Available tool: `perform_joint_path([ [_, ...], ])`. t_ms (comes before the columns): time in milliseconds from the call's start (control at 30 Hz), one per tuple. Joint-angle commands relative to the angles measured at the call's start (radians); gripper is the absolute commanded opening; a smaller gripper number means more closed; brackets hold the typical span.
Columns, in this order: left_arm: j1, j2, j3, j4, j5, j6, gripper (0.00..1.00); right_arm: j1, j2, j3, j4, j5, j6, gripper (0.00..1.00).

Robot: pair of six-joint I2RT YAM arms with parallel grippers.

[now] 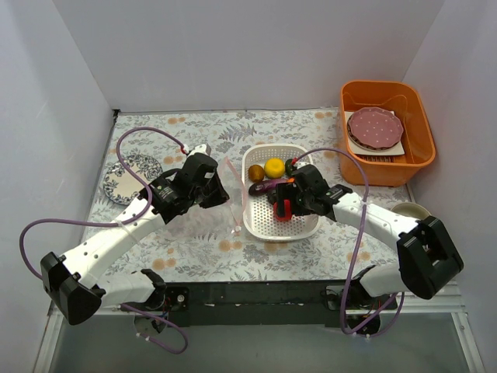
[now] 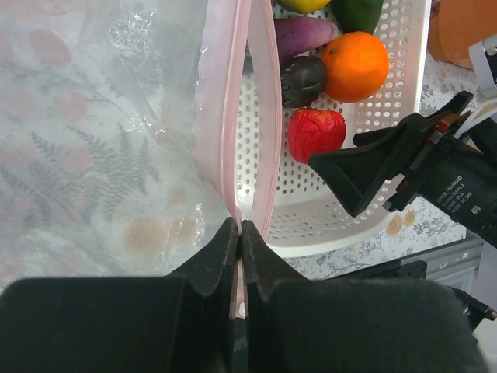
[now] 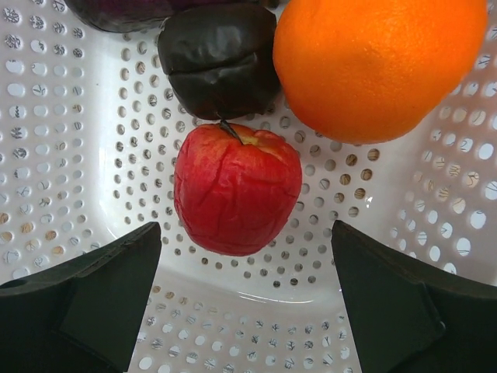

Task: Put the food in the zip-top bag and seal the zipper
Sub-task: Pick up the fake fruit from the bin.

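Right claw [image 3: 245,249] stood wide open over the white perforated plastic basket [image 3: 70,155], holding nothing. The wrinkled red toy fruit [image 3: 237,186] lay dead ahead on the claw's centre line. One dark finger flanked it on each side and neither touched it. The fruit was roughly round, with no long axis to speak of, and its stem end pointed away from the claw. That end touched a dark brown lumpy fruit [image 3: 217,58] behind it. A smooth orange ball [image 3: 380,62] sat close on the far right.

Left claw [image 2: 239,233] was shut tight on the thin pink zipper strip [image 2: 233,116] at one end of the clear crinkly plastic bag [image 2: 93,116]. The bag lay just left of the basket. Its mouth was parted only to a narrow slit, running along the basket's side.

Judgement: the right arm was nearer the food and free, so the pick was its job. A short straight advance would have bracketed the red fruit. The likely risk was the right finger crowding the orange ball.
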Motion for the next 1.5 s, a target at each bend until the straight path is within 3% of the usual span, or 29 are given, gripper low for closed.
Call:
perform_joint_path([
  [0, 0.000, -0.014, -0.012, 0.014, 0.020, 0.018, 0.00, -0.008, 0.039, 0.052, 0.041, -0.037, -0.028, 0.97],
  [200, 0.000, -0.012, -0.015, 0.024, 0.027, 0.018, 0.00, -0.011, 0.079, 0.083, 0.097, -0.082, -0.013, 0.93],
  [467, 0.000, -0.023, -0.018, 0.012, 0.015, 0.015, 0.00, -0.017, 0.114, 0.098, 0.046, -0.082, -0.008, 0.72],
  [967, 0.000, -0.012, -0.011, 0.004, 0.006, 0.015, 0.00, -0.017, 0.111, 0.040, 0.084, -0.171, -0.016, 0.72],
  [1333, 0.000, -0.006, -0.015, 0.008, 0.014, 0.006, 0.00, -0.017, 0.070, 0.006, 0.103, -0.218, -0.004, 0.42],
  [1467, 0.000, 0.000, -0.012, 0.003, 0.013, 0.007, 0.00, -0.017, 0.044, 0.001, 0.106, -0.223, 0.012, 0.39],
])
